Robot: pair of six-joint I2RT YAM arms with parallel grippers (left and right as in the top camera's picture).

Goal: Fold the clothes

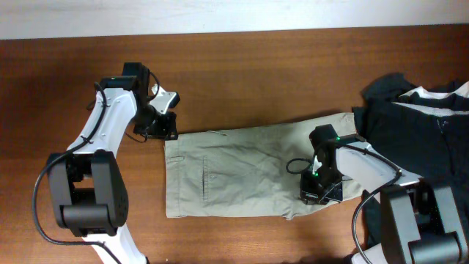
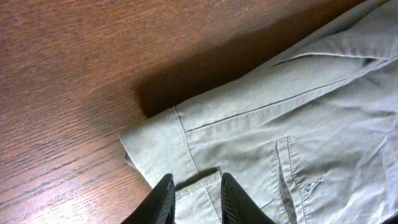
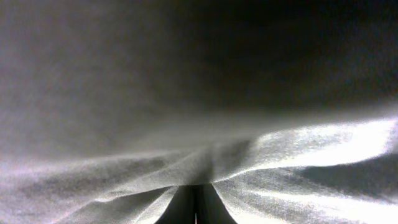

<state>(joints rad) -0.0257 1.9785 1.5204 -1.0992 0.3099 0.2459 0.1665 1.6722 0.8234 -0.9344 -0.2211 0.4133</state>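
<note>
The khaki shorts [image 1: 242,172] lie flat on the wooden table, waistband to the left. My left gripper [image 1: 163,130] is at the far left corner of the waistband. In the left wrist view its fingers [image 2: 196,193] are open and hover above the waistband edge of the shorts [image 2: 298,124], with a belt loop below them. My right gripper [image 1: 316,192] is low on the right end of the shorts. In the right wrist view its fingers [image 3: 196,202] are shut on the fabric [image 3: 280,149], which bunches up around them and fills the view.
A black garment with white collar trim [image 1: 418,132] lies at the right edge of the table, overlapping the right end of the shorts. Bare wood table [image 1: 256,81] surrounds the shorts at the back and left.
</note>
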